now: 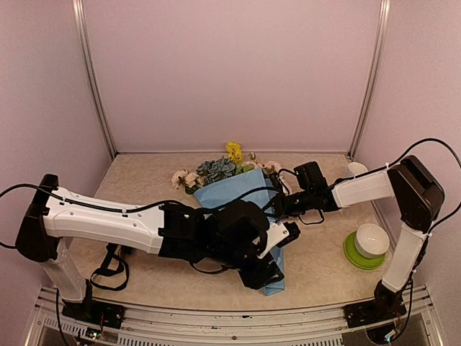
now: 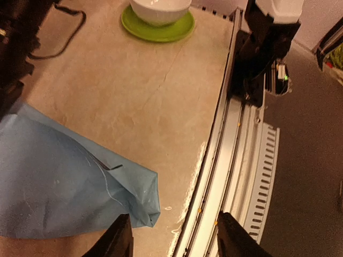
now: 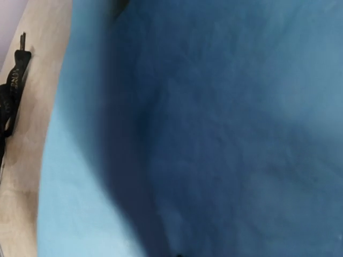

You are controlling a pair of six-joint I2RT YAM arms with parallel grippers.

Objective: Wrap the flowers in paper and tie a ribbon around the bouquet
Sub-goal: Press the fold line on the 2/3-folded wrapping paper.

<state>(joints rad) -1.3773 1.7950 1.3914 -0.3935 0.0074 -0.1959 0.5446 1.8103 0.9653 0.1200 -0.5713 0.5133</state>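
Light blue paper (image 3: 214, 134) fills nearly the whole right wrist view. It lies so close under the right gripper (image 1: 282, 207) that the gripper's fingers do not show. This gripper is pressed together at the paper's right edge, and whether a fold is pinched in it cannot be told. To its left is a strip of bare worktop (image 2: 144, 91), where the black lettered ribbon (image 3: 12, 91) lies beside the paper's edge without touching it.

The left gripper (image 2: 174, 218) is spread, with nothing between its fingers (image 2: 120, 238). The paper's narrow folded end lies just beside one finger; whether they touch is unclear. Ahead of this gripper, across bare worktop and well apart from the paper, a white bowl (image 2: 161, 8) sits on a green plate (image 2: 139, 29). To the gripper's other side a metal rail (image 2: 230, 160) runs along the worktop's near edge and carries the right arm's base (image 2: 262, 48).

From above, the left arm's black wrist (image 1: 238, 231) lies across the middle of the paper cone and hides it. The flowers (image 1: 216, 170), pink, yellow and blue-green, stick out of the cone's wide end, beyond both grippers. A small white round thing (image 1: 356, 168) sits behind the right forearm. Black loops (image 1: 108, 265), cable or ribbon, lie near the left arm's base.

The worktop is beige, mottled and lightly creased. Pale lilac walls (image 1: 230, 72) close it in on three sides, with metal uprights (image 1: 94, 86) at the corners.
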